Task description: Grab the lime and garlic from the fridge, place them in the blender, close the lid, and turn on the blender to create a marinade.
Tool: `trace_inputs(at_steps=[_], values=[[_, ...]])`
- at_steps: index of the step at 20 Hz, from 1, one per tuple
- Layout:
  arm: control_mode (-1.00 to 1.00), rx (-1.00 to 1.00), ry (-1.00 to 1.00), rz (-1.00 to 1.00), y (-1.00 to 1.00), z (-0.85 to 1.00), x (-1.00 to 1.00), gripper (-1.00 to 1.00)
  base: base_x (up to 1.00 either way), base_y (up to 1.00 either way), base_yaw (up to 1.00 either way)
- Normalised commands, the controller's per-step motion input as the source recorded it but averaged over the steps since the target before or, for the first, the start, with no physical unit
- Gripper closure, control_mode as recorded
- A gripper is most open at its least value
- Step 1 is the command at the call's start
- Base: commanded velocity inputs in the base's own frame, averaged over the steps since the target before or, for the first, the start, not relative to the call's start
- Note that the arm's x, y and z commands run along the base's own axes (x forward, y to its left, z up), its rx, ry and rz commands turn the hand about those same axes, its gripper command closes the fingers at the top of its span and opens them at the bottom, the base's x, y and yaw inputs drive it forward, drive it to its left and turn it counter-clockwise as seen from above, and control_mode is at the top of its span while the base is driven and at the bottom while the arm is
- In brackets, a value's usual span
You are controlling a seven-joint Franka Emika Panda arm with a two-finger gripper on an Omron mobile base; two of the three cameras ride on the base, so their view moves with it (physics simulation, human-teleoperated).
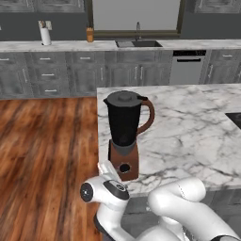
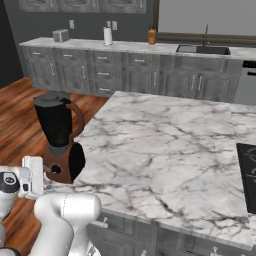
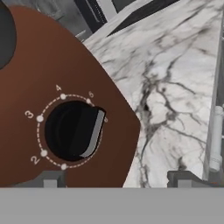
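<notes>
The hand [image 3: 117, 179] sits close in front of the blender [image 1: 124, 134], at the level of its reddish-brown base; in the hand view the two dark fingertips [image 3: 51, 178] stand well apart, one below the round black dial [image 3: 72, 130] and the other off to the side over the marble, with nothing between them and no contact on the dial, so the hand is open and holds nothing; the dial's grey pointer ridge lies toward the numbered marks on its far side, with 2, 3 and 4 readable on the dotted ring around it. In the left base view the hand [image 1: 109, 170] shows as a white block just beside the base's lower front, off the counter's edge; in the right base view the hand [image 2: 34, 176] is again just beside the base, on the side away from the marble.

The blender stands on the corner of the marble counter [image 1: 188, 136], near the edge above the wooden floor [image 1: 42, 155]; its black jar is upright, the curved handle turned toward the middle of the counter, and the dark grey lid [image 1: 124, 98] sits on the jar's top; what lies inside the jar cannot be told. Beyond the blender, across the floor, run grey cabinets with a sink [image 1: 138, 43] and a dishwasher [image 1: 187, 66].
</notes>
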Motion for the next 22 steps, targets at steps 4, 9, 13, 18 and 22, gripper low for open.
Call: trace_inputs(at_steps=[4,9,13,18,22], values=[[-1.0,0.0,0.0,0.0,0.15,-0.73,0.41,-1.0,0.0,0.0,0.0],[-1.0,0.0,-0.02,0.0,0.1,-0.62,0.4,-1.0,0.0,0.0,0.0],[-1.0,0.0,-0.04,0.0,0.08,-0.24,0.0,-1.0,0.0,0.0,0.0],[-1.0,0.01,-0.09,0.0,0.04,0.07,-0.9,-1.0,0.0,0.0,0.0],[-1.0,0.0,-0.14,0.0,0.0,0.46,-1.0,-1.0,0.0,0.0,0.0]])
